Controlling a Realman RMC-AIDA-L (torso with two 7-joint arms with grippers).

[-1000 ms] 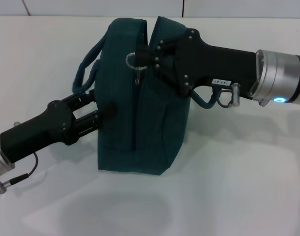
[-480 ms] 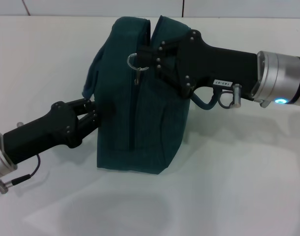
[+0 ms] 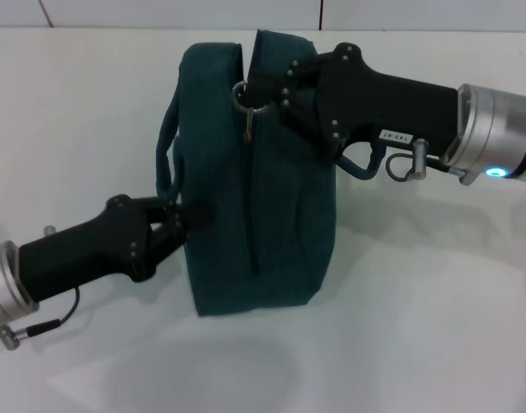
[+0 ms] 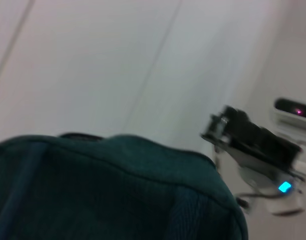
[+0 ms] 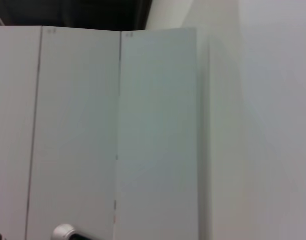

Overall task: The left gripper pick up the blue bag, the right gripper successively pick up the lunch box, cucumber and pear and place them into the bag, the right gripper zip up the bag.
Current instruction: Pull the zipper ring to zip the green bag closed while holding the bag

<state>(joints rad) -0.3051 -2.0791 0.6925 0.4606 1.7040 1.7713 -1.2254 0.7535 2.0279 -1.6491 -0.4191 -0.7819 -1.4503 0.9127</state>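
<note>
The blue bag (image 3: 280,189) stands upright on the white table in the head view. Its zip line runs down the front. My left gripper (image 3: 183,215) is at the bag's left side, shut on the lower end of a loop handle (image 3: 166,151). My right gripper (image 3: 261,89) reaches in from the right at the bag's top and is shut at the ring zip pull (image 3: 239,94). The left wrist view shows the bag's fabric (image 4: 117,195) close up and the right gripper (image 4: 253,142) beyond it. The lunch box, cucumber and pear are out of view.
The white table (image 3: 435,327) extends around the bag. A pale wall with panel seams (image 5: 117,125) fills the right wrist view. The right arm's silver wrist (image 3: 486,142) shows a blue-white light.
The bag has shifted right and stands more upright. My left gripper has closed on the handle and moved right with it. My right gripper has moved slightly up and right with the zip ring.
</note>
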